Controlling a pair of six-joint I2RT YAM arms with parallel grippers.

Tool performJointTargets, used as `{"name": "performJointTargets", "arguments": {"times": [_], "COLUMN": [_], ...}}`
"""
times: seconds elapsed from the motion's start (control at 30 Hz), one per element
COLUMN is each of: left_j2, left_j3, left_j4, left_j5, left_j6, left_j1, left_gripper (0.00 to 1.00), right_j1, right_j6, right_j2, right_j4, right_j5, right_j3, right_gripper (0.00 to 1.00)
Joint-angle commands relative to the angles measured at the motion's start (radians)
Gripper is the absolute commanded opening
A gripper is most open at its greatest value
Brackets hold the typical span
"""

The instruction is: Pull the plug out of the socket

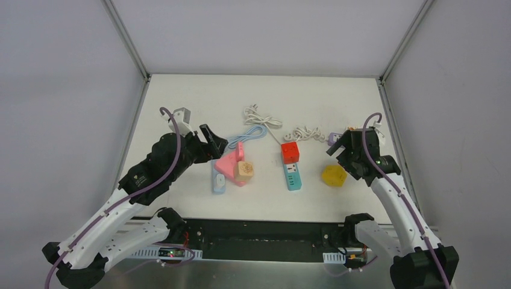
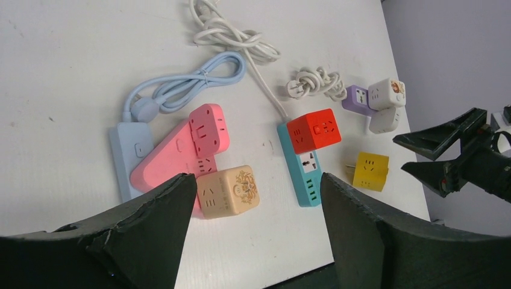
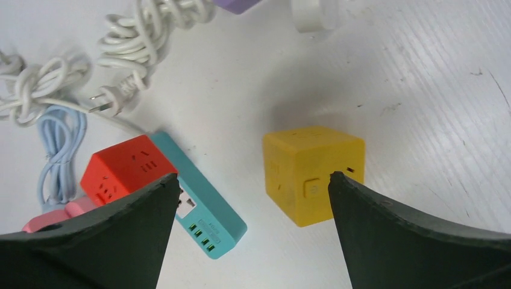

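at the right side of the surface (image 1: 313,96), the right hand (image 1: 337,147) hovers with its fingers spread wide and holds nothing. in its wrist view the yellow cube plug (image 3: 310,171) lies between the two dark fingers (image 3: 410,241); one fingertip overlaps the cube's edge, and i cannot tell whether they touch. the plug rests free on the surface, near the teal socket strip (image 1: 293,176) but apart from it. a red cube (image 1: 290,152) sits plugged into the far end of that strip. on the left side, the left hand (image 1: 216,141) is also open and empty, held above a pink socket block (image 1: 229,162) that has a beige cube (image 1: 244,170) at its near end and a pale blue strip (image 1: 218,180) beside it. a coiled white cord (image 1: 262,117) lies farther back. the surface is white, with plain grey walls (image 1: 60,90) around it.
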Motion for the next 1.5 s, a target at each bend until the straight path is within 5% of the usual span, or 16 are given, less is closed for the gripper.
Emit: {"name": "performJointTargets", "arguments": {"times": [0.0, 0.23, 0.57, 0.93, 1.27, 1.47], "left_j2": [0.0, 0.111, 0.304, 0.303, 0.462, 0.586], "left_j3": [0.019, 0.007, -0.075, -0.102, -0.124, -0.149], "left_j4": [-0.013, 0.087, 0.298, 0.262, 0.422, 0.56], "left_j5": [0.0, 0.125, 0.333, 0.288, 0.468, 0.544], "left_j6": [-0.01, -0.037, -0.19, -0.171, -0.206, -0.242], "left_j1": [0.0, 0.0, 0.0, -0.001, -0.001, -0.002], "left_gripper": [0.78, 0.78, 0.72, 0.73, 0.71, 0.69], "right_j1": [-0.004, 0.104, 0.477, 0.506, 0.496, 0.493], "right_j6": [-0.114, -0.11, -0.181, -0.281, -0.203, -0.091], "right_j2": [-0.019, -0.036, 0.354, 0.644, 0.74, 0.745], "right_j4": [-0.033, 0.16, 0.162, 0.148, 0.077, 0.014], "right_j5": [-0.105, -0.361, 0.045, 0.121, 0.08, 0.152], "right_j3": [0.091, 0.081, 0.293, 0.424, 0.496, 0.498], "right_gripper": [0.96, 0.96, 0.96, 0.98, 0.62, 0.55]}}
